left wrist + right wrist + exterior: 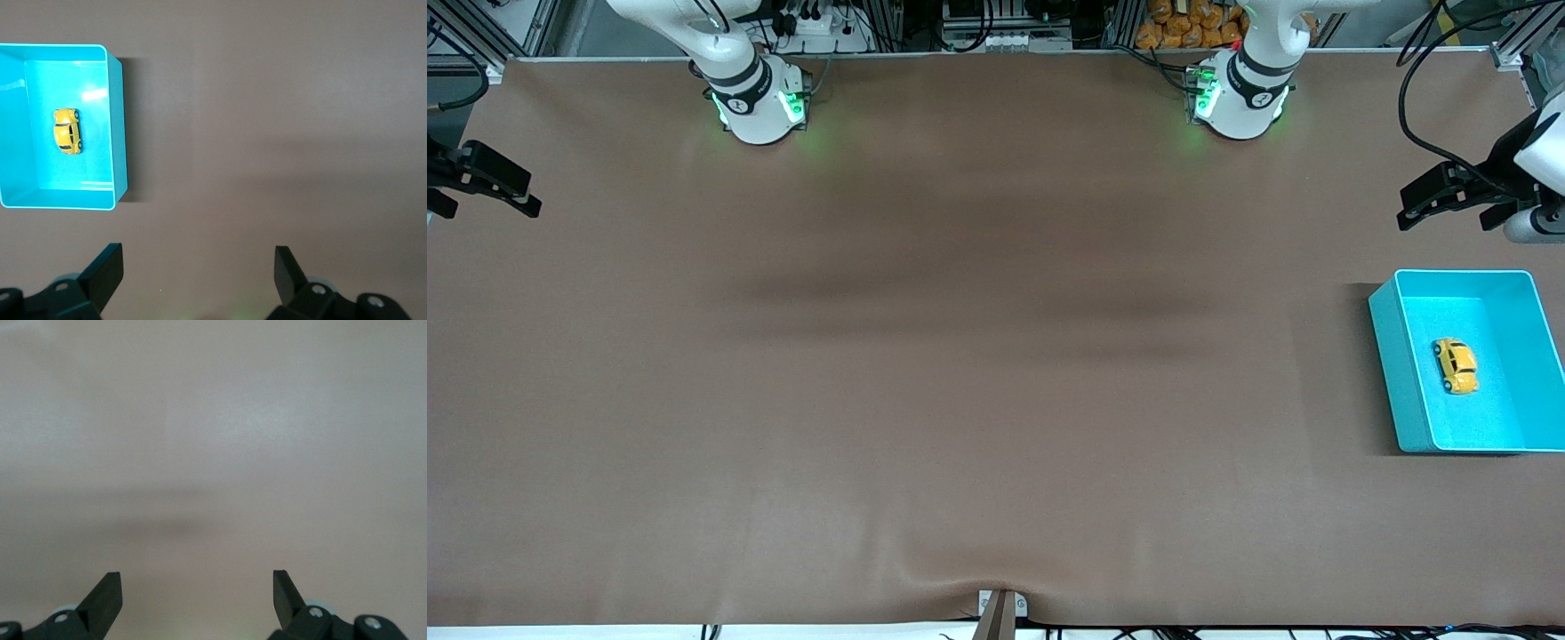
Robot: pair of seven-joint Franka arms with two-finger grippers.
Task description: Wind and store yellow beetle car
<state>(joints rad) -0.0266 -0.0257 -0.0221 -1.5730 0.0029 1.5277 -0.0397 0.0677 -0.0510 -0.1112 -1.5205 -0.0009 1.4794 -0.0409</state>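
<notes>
Yellow beetle car (1456,365) stored inside teal bin (1394,356). Left end effector (1449,197) wide, empty, above table (960,356) beside bin; right end effector (480,182) wide, waiting well apart.

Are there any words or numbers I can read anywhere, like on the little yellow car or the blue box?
No readable text anywhere.
Yellow beetle car: no words or numbers show.
Teal bin: plain, no label.
Arm bases: each has a small round dark mark, too small to read.

High front camera facing bases — downward wrist cameras, brown table (960,400) shared.
</notes>
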